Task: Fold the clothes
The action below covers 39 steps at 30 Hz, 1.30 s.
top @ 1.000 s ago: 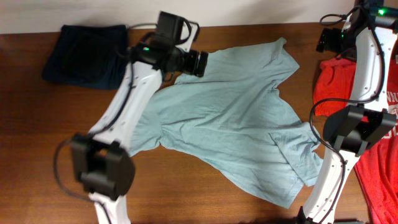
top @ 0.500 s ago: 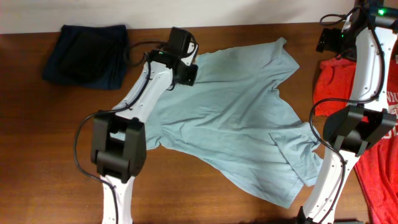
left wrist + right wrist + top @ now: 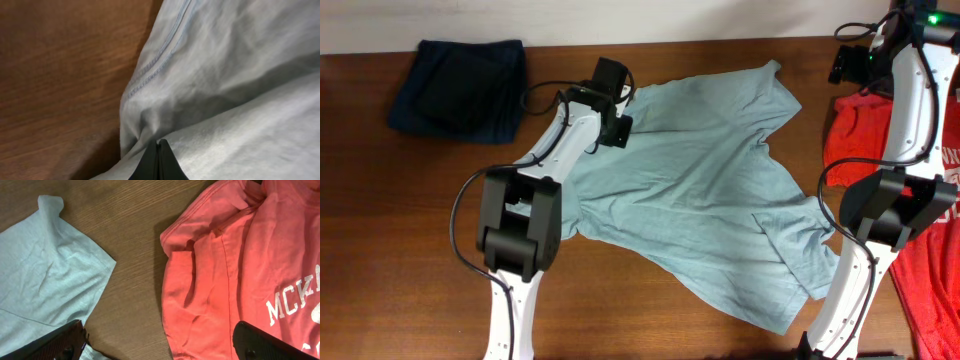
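Near edge: the grey-teal T-shirt (image 3: 710, 200) lies spread and rumpled across the middle of the table (image 3: 380, 220), one corner reaching towards me. To its right I see the red T-shirt (image 3: 240, 255), white lettering up, lying just apart from it. Further back, the left gripper (image 3: 158, 150) is closed, pinching a fold at the grey-teal T-shirt's far-left hem. The right gripper (image 3: 157, 335) hangs with jaws wide, holding nothing, over the gap between both shirts. Far left corner: a dark folded garment (image 3: 460, 88).
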Motion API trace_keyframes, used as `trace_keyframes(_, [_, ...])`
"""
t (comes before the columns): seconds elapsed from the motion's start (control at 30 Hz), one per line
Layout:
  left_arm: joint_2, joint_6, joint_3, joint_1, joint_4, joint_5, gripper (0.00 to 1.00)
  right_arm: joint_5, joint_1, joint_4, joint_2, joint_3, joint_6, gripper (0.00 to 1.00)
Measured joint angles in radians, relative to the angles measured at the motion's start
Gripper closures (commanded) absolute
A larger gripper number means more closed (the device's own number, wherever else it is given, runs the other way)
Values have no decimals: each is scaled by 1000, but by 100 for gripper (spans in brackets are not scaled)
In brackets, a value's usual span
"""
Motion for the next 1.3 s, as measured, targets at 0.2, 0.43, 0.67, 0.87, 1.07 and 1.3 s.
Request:
trace_keyframes(0.2, [39, 0, 1, 1, -7, -22, 100, 0, 0, 0, 0, 0, 0, 1])
trace_keyframes(0.43, [45, -2, 5, 48, -26, -67, 100, 0, 0, 0, 0, 0, 0, 1])
trace_keyframes(0.67, [51, -66, 26, 152, -105, -83, 100, 0, 0, 0, 0, 0, 0, 1])
trace_keyframes(0.87, [51, -182, 31, 262, -179, -101, 100, 0, 0, 0, 0, 0, 0, 1])
trace_keyframes(1.07, [51, -252, 32, 327, -219, -109, 100, 0, 0, 0, 0, 0, 0, 1])
trace_keyframes(1.3, [51, -272, 34, 333, -214, -81, 100, 0, 0, 0, 0, 0, 0, 1])
